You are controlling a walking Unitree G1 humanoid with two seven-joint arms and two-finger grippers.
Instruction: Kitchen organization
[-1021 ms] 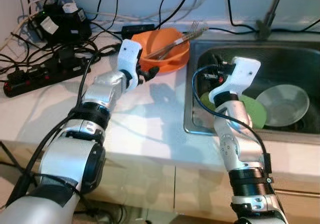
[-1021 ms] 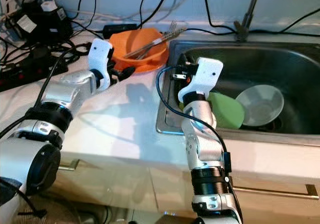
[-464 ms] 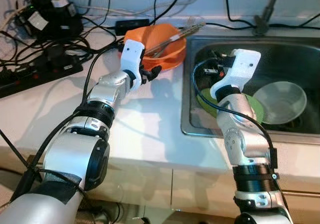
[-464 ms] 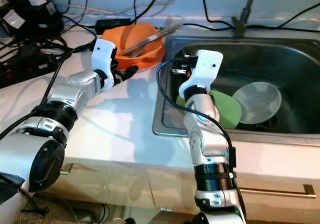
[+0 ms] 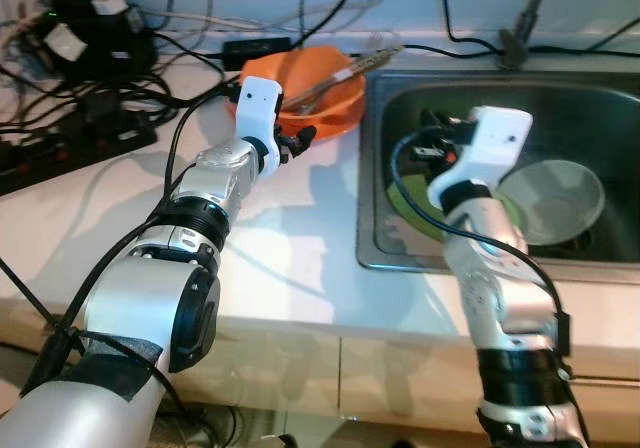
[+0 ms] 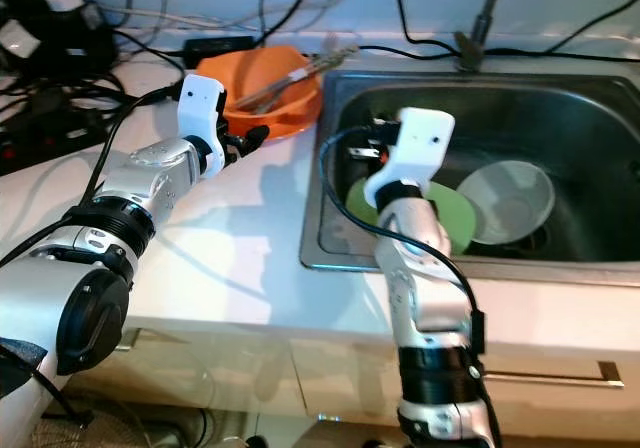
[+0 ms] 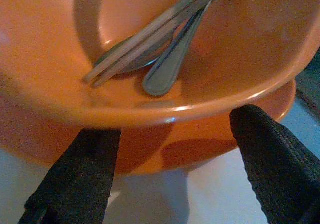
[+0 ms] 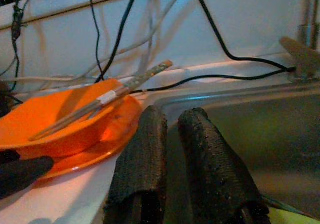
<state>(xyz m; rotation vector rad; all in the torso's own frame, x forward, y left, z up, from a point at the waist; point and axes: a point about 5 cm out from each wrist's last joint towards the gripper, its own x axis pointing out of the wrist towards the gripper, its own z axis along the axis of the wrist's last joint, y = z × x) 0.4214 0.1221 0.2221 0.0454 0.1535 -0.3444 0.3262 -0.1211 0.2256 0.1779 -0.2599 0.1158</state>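
Closer now, my left gripper (image 7: 172, 169) sits spread at the orange bowl's (image 7: 150, 74) rim — I should pinch it level, keeping the cutlery (image 7: 165, 49) in — right gripper (image 8: 182, 154) pressed together.

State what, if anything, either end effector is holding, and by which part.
Nothing is held. The left end effector is open at the orange bowl's rim; the right end effector is shut over the sink.
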